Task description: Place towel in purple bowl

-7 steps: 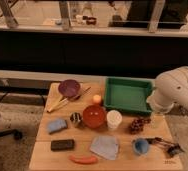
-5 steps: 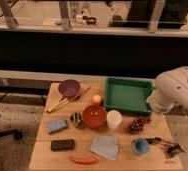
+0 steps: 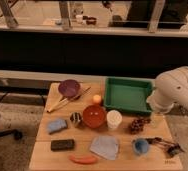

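The towel, a pale grey-blue rumpled cloth, lies flat near the table's front edge, in front of the red bowl. At the back left of the table stands the purple bowl, with nothing showing inside. My white arm is folded at the right edge, above the right end of the table and beside the green tray. The gripper itself is in view, far from both the towel and the purple bowl. Nothing is held.
Between towel and purple bowl stand a red bowl, a striped ball, an orange and chopsticks. Also on the wooden table: green tray, white cup, blue pad, black block, carrot, blue cup.
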